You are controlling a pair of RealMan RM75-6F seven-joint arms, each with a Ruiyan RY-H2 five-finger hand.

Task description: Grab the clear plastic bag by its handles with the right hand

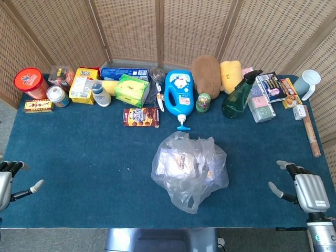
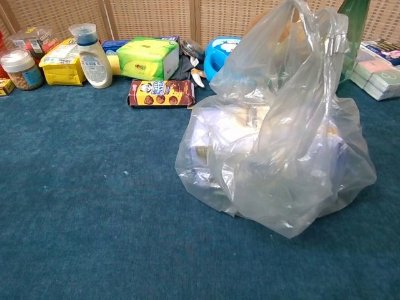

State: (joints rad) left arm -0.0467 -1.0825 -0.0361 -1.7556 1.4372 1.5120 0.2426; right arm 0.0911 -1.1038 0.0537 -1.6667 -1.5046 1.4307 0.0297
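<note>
One clear plastic bag (image 1: 189,170), two hands, left (image 1: 6,184) and right (image 1: 308,192).

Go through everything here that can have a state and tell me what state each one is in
clear plastic bag: filled, resting on the table, handles up and not held
right hand: open, holds nothing, apart from the bag
left hand: open, holds nothing, at the table's edge
blue jug: lying flat
green spray bottle: upright

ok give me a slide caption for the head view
Clear plastic bag sits untouched mid-table while the right hand and left hand wait open at the near corners.
</note>
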